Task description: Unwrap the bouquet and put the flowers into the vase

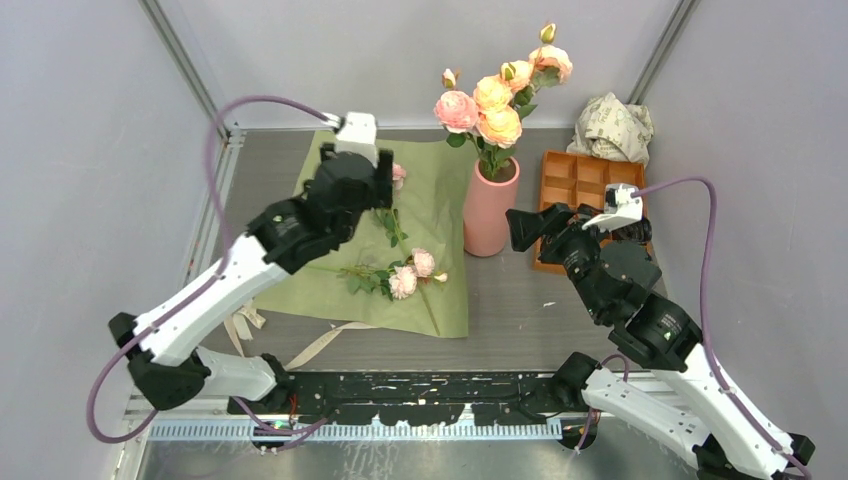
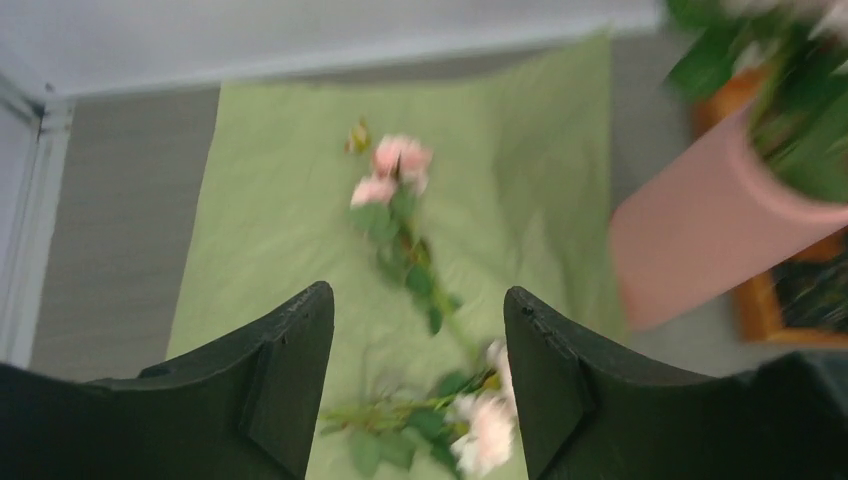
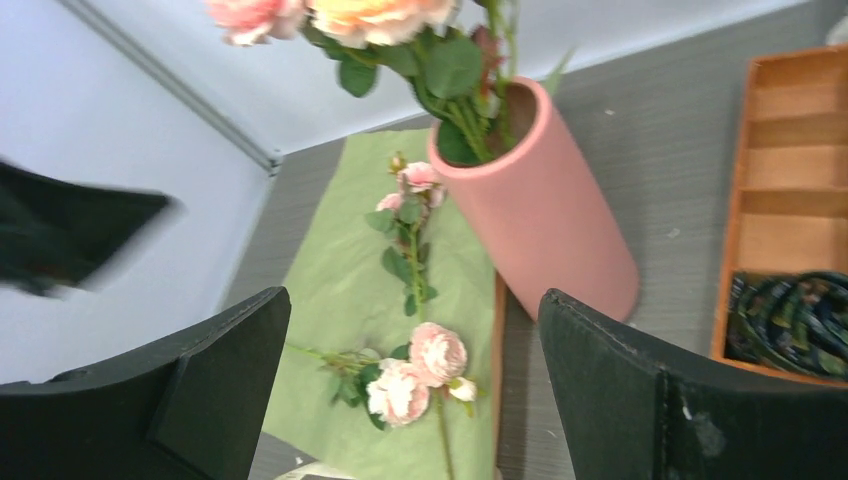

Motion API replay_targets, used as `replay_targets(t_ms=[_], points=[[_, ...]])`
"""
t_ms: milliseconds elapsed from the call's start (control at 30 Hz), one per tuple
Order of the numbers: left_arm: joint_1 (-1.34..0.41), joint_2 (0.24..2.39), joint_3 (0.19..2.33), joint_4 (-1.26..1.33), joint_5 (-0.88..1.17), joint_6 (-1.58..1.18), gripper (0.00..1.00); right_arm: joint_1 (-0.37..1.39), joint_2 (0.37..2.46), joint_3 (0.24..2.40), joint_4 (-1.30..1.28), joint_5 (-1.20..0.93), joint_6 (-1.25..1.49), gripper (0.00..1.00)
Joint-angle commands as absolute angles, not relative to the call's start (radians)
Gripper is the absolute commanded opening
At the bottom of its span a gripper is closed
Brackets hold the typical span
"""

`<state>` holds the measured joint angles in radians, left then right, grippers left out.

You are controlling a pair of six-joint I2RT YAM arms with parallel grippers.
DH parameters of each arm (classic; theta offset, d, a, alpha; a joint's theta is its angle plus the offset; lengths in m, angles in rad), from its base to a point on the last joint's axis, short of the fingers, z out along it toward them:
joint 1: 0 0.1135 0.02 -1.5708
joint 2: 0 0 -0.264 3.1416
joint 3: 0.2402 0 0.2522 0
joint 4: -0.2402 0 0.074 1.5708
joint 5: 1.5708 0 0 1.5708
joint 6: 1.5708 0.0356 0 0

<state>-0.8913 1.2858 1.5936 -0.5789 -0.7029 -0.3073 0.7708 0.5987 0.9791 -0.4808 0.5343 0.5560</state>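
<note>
Orange tray [image 1: 575, 175] just beside the vase [image 1: 488, 215] — crumpled paper [image 1: 612, 128] behind.

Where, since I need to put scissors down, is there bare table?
Bare table lies in front of the vase, between the paper and the right arm. Crowded: loose flowers on the paper, tray behind the right gripper.

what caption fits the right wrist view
Open right end effector facing pink vase of roses, loose stems on green paper
</note>
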Motion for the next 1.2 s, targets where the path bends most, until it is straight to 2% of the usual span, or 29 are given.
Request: replay_targets(t_ms=[0,100,200,367,467,567,800,1167], points=[[-0.867,1.300,1.428,-0.624,-0.652,-0.295,0.63,0.775,0.640,1.064,-0.410,0.399,0.524,1.00],[-0.867,1.333,1.348,-0.625,-0.573,-0.207,0.63,0.774,0.655,1.076,-0.411,0.371,0.529,0.99],[-0.844,1.358,1.270,-0.596,-0.522,-0.132,0.70,0.775,0.651,1.062,-0.411,0.358,0.549,0.99],[-0.639,1.380,1.200,-0.550,0.000,-0.106,0.75,0.773,0.629,1.030,-0.411,0.348,0.580,1.00],[-0.552,1.447,1.229,-0.590,0.219,-0.080,0.75,0.774,0.608,1.009,-0.419,0.355,0.592,1.00],[-0.529,1.551,1.296,-0.669,0.262,-0.027,0.74,0.774,0.585,0.981,-0.422,0.371,0.601,0.99],[-0.506,1.814,1.429,-0.840,0.399,0.101,0.62,0.775,0.558,0.962,-0.434,0.369,0.609,1.00],[-0.508,1.794,1.313,-0.787,0.318,0.087,0.61,0.774,0.554,0.945,-0.433,0.383,0.602,0.99]])
